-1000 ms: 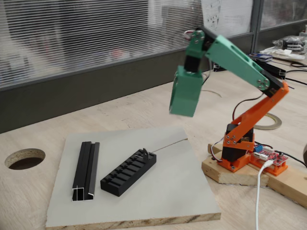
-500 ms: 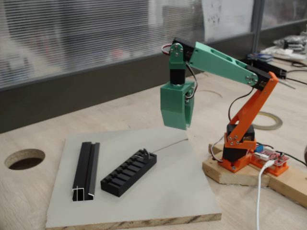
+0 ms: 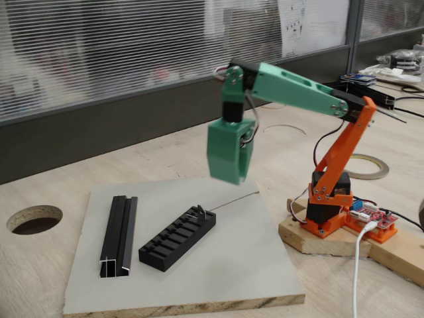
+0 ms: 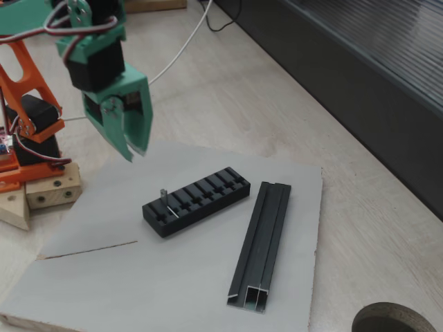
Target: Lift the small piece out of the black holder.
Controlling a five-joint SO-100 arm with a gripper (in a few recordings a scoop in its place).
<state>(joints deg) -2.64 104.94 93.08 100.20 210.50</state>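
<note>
**Tool above the holder, piece in its slot**

I see the tool [image 4: 131, 146] hanging in the air over the grey board [image 3: 252, 265], pointing down, up and toward the arm's base from the holder [image 4: 197, 200]. It touches nothing. In the fixed view from the far side its two green fingers [image 4: 138, 135] come close together at the tips with only a thin gap, and nothing sits between them; I read them as together. In the other fixed view the tool [image 3: 228, 175] is a blurred green block, and there I cannot tell how the fingers stand.

The holder [image 3: 179, 240] lies flat on the board, slots up. The piece [image 4: 164, 199] stands upright in a slot at the holder's end nearest the arm, sticking up a little above the top. From the other side I see the piece [image 3: 201, 212] at that same end, too small to make out in detail.

A rail [image 4: 261, 243] lies on the board beside the holder, apart from it. The board rests on the wooden surface [image 3: 53, 265], which has a round hole [image 3: 34, 219] near its left edge.
</note>
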